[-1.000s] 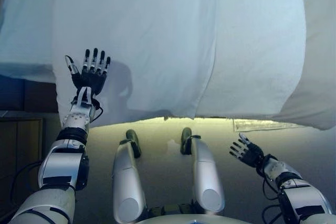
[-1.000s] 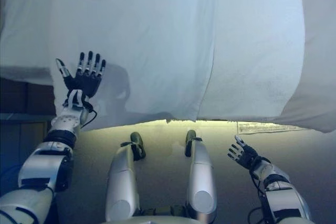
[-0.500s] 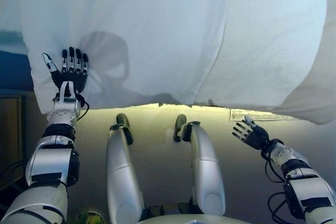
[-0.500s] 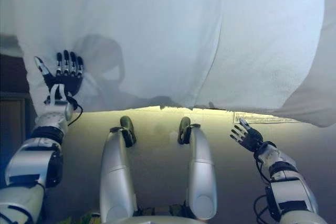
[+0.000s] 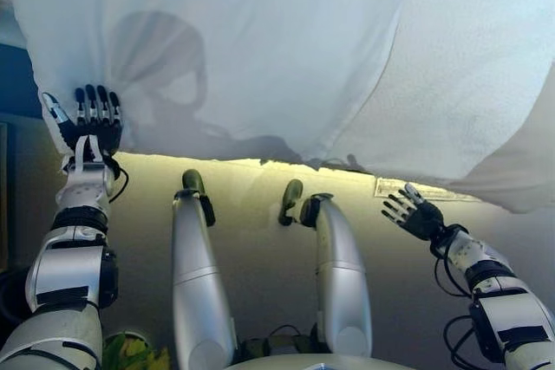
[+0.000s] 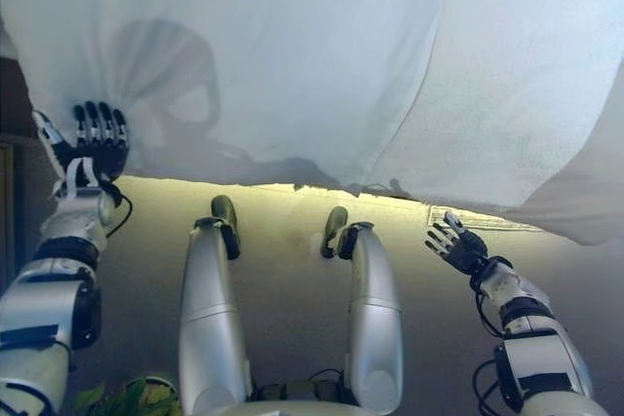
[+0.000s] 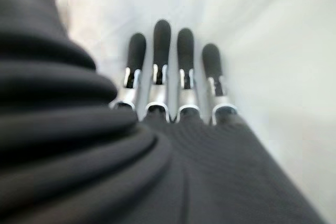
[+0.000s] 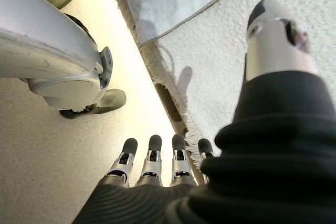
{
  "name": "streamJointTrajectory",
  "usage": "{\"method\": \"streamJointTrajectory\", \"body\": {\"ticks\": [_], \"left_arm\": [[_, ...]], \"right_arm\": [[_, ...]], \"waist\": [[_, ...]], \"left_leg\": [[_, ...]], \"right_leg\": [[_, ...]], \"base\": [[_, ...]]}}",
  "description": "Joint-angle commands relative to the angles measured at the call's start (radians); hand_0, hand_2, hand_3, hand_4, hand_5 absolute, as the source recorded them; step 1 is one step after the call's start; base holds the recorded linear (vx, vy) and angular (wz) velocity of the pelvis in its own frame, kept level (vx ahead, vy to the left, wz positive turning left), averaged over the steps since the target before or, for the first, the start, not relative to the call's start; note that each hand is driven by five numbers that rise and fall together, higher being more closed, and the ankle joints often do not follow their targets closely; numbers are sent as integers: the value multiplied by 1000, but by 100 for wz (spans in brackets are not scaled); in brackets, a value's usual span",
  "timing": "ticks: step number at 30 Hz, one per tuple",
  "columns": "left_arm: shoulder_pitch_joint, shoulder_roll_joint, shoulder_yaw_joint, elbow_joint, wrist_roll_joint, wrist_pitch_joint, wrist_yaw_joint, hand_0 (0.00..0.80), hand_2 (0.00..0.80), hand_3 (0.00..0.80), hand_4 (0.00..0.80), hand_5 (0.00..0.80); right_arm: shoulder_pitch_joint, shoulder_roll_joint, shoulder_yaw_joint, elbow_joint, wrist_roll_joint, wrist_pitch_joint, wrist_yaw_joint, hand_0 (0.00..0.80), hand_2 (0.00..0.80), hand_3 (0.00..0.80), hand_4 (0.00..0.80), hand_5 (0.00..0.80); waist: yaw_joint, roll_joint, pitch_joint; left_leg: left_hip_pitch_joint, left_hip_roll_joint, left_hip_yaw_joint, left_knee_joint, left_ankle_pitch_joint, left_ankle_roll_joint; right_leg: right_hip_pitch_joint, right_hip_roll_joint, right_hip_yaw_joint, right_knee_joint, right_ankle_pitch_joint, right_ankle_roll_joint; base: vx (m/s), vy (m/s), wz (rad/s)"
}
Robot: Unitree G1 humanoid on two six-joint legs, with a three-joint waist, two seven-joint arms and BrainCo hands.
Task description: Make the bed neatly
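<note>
A smooth white sheet hangs over the bed's near side and fills the upper part of both eye views. A textured white blanket lies beside it on the right. My left hand is open, its straight fingers laid flat against the sheet's lower left corner. My right hand is open too, fingers spread, just below the blanket's hem and not touching it. Neither hand holds cloth.
Beige carpet runs under the hanging hem. Dark furniture stands left of the bed. A white label shows beneath the hem at right. Something green and yellow lies on the floor at lower left.
The whole picture has shifted, so the camera moved. My left hand has moved down, flat on the sheet's lower left corner. My right hand has moved down slightly.
</note>
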Motion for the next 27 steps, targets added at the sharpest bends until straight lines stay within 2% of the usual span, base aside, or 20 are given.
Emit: {"method": "streamJointTrajectory", "body": {"ticks": [1,9,19,24,27], "left_arm": [[50,50,66,57,-36,-34,6,0,0,0,0,0],[146,50,130,29,-39,-29,7,0,0,0,0,0],[241,16,182,13,-50,8,-14,0,0,0,0,0],[291,-21,194,15,-22,41,-30,0,0,0,0,0],[336,-63,192,10,27,64,-58,0,0,0,0,0]], "right_arm": [[78,-54,-60,11,38,-26,14,0,0,0,0,0],[93,-61,-77,1,32,-37,17,0,0,0,0,0],[106,-71,-98,18,27,-51,30,0,0,0,0,0],[131,-57,-109,24,18,-52,43,0,0,0,0,0],[157,-32,-112,24,-1,-59,44,0,0,0,0,0]], "waist": [[27,5,-23],[34,41,-27],[28,72,-50],[18,82,-79],[13,91,-107]], "left_leg": [[6,-57,14,-19,-58,49],[23,-65,30,-26,-52,39],[122,-51,71,-42,-57,23],[246,-45,106,-109,-55,6],[336,-63,124,-190,-35,-5]], "right_leg": [[-17,-23,-15,-5,73,48],[-10,-34,-10,4,53,39],[75,-39,-4,3,17,35],[187,-37,1,-68,14,46],[271,-40,-3,-148,29,57]], "base": [[-23,5,5],[-21,10,5],[-7,-3,5],[53,-21,0],[128,-6,-2]]}}
